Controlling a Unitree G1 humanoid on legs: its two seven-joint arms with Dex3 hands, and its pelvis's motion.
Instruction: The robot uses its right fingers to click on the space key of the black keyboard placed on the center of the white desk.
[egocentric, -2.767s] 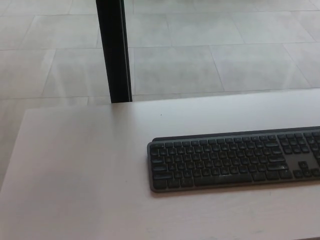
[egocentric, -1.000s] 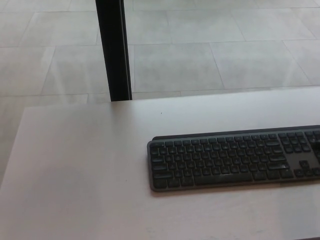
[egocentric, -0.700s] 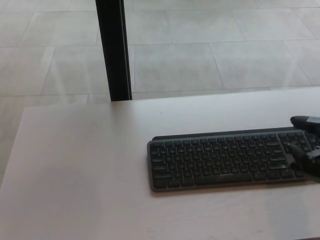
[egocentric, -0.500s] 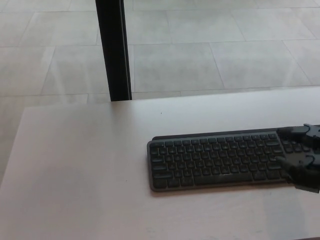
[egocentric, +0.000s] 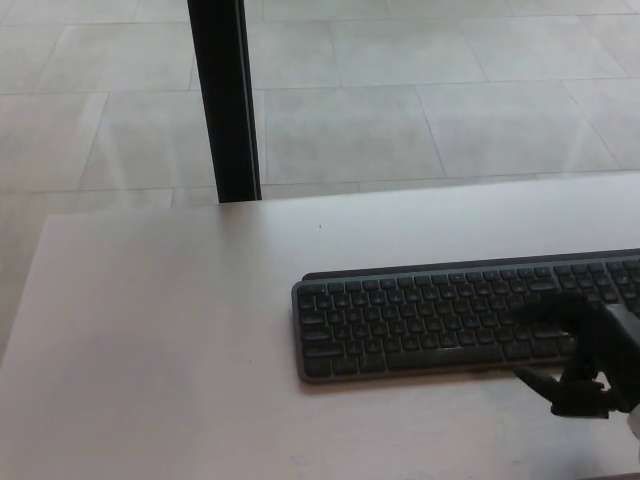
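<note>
White desk (egocentric: 160, 330) before grey tiled floor (egocentric: 420, 90), black post (egocentric: 225, 100).

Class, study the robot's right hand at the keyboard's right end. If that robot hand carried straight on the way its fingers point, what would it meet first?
The right robot hand points left along the black keyboard, so it would probably first meet the keys of its lower rows. Its height above them is unclear.

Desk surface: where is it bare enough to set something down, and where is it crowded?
The white desk is bare across its left half, from the left edge to the black keyboard, and along the far strip between keyboard and desk edge. The near right is crowded: the right hand hangs over the keyboard's front edge.
</note>
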